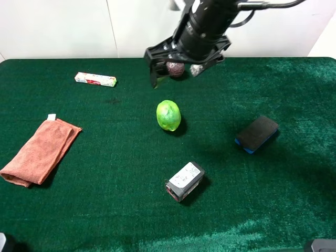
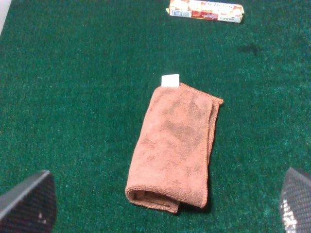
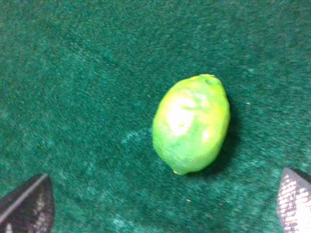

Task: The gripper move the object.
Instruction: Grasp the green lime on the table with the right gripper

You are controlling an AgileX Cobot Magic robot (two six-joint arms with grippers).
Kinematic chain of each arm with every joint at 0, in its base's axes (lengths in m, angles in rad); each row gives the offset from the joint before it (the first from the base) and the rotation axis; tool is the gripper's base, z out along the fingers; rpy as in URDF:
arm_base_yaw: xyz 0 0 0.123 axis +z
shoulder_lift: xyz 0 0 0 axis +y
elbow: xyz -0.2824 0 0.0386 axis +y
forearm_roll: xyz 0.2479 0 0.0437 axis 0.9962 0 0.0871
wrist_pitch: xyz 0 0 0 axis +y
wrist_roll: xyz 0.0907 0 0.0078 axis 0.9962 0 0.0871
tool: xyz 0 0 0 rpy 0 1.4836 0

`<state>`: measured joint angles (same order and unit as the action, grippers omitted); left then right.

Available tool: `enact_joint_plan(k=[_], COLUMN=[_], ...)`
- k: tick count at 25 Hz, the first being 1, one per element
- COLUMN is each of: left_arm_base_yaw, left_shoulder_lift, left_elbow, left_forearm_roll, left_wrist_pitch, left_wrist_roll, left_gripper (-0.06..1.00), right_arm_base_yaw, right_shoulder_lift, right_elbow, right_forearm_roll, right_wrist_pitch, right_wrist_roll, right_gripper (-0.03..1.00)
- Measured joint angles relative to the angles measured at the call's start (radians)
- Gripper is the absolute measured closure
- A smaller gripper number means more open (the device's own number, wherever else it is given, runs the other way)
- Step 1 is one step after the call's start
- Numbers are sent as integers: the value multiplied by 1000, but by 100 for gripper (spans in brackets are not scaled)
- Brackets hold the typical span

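Note:
The lime-green fruit [image 1: 168,115] lies on the green cloth near the middle of the table. It fills the centre of the right wrist view [image 3: 191,125]. My right gripper [image 1: 176,73] hangs open in the air behind the fruit, over the far part of the table, with its two black fingers spread wide. In the right wrist view its fingertips [image 3: 29,206] show only in the two lower corners, with the fruit between and beyond them, untouched. My left gripper [image 2: 163,201] is open and empty in the air on the near side of the orange towel. It does not show in the exterior high view.
A dark maroon ball [image 1: 175,69] sits behind the fruit, under the right gripper. An orange towel [image 1: 39,152] [image 2: 175,145] lies at the left. A long candy box [image 1: 95,79] [image 2: 205,10] lies at the far left. A black-and-blue block [image 1: 256,134] lies right, a small black-and-white box [image 1: 185,181] in front.

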<state>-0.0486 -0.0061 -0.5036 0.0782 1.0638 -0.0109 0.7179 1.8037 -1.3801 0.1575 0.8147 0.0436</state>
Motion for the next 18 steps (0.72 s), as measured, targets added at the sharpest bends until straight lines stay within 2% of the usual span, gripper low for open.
enact_joint_plan(k=[7, 18], left_arm_base_yaw=[0, 0], left_shoulder_lift=[0, 0], left_elbow=[0, 0], left_forearm_roll=[1, 1], left_wrist_pitch=[0, 0], left_wrist_roll=[0, 0], left_gripper=[2, 2], right_arm_base_yaw=[9, 9], right_shoulder_lift=[96, 227], right_elbow=[-47, -126], right_forearm_roll=[30, 48], right_wrist_pitch=[1, 25], right_wrist_roll=[99, 158], right_gripper=[27, 27])
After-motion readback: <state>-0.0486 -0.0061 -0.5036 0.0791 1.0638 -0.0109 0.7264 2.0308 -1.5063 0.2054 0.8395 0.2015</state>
